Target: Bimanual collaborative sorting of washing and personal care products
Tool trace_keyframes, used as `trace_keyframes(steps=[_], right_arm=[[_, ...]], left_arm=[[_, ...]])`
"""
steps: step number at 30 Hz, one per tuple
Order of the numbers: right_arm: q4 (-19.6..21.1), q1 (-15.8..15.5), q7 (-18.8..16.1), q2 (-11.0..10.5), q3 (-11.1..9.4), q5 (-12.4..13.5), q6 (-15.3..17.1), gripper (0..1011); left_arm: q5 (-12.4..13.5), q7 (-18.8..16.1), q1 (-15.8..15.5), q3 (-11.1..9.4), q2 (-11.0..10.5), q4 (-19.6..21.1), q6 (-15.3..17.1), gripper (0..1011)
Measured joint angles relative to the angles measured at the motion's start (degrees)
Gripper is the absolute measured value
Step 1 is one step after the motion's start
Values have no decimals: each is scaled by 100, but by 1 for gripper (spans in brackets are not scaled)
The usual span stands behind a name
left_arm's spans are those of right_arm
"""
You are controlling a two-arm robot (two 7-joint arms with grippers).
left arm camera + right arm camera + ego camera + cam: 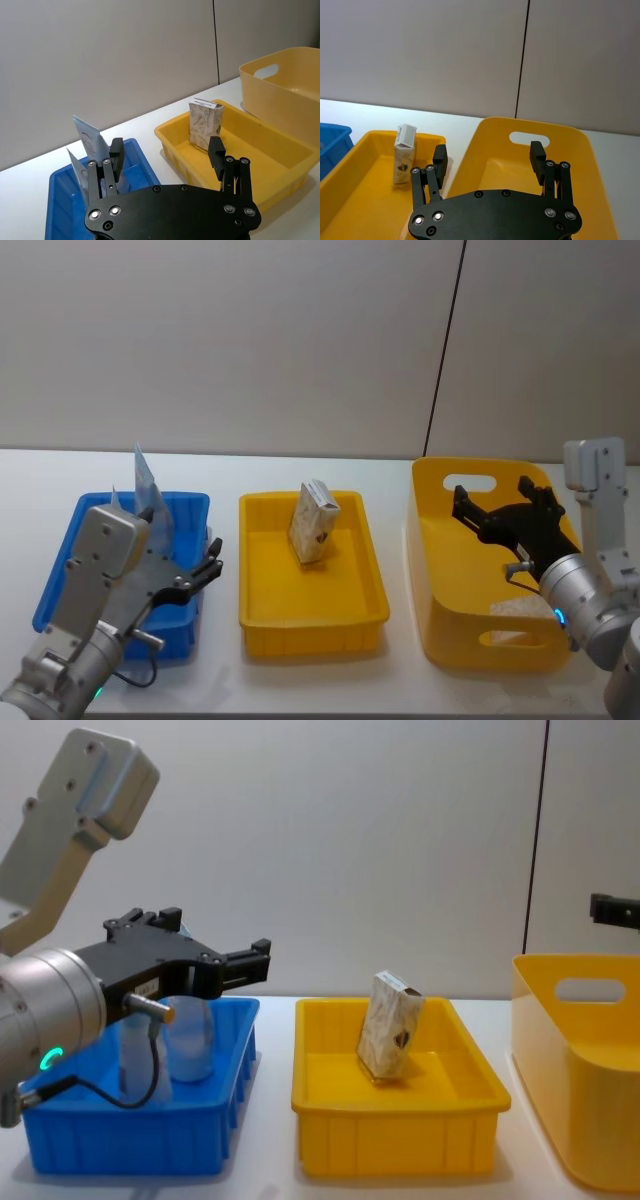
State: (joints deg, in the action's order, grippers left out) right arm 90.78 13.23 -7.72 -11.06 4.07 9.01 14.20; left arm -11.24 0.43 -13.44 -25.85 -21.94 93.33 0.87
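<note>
Carton (315,522) leaning, yellow tray (300,624) 12 o'clock end — likely light, stiff; pinch broad faces. Left jaws, right jaws spread, empty.

Light is falling soft and even from overhead; the grey wall (250,340) is showing no hot spots. The white bench (300,465) is reading very bright, nearly washing out along its far strip. Shadows are lying faint and soft-edged: in the chest view a thin dark band is sitting under the front of the yellow tray (395,1140) and the blue tray (130,1145), and in the head view a paler one is hugging the yellow bin (480,650). Tray floors are glowing; near walls are shading darker. Screw heads on the black left tool (166,150) and right tool (489,150) are catching pinpoint glints. A green lamp (50,1058) is glowing on the left arm.
</note>
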Motion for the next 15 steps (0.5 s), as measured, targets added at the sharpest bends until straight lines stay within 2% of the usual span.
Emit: trace_keyframes(steps=[15], right_arm=[[97, -53, -127, -39, 39, -7, -134, 1002]], left_arm=[[62, -311, 179, 284, -15, 124, 375, 1001]])
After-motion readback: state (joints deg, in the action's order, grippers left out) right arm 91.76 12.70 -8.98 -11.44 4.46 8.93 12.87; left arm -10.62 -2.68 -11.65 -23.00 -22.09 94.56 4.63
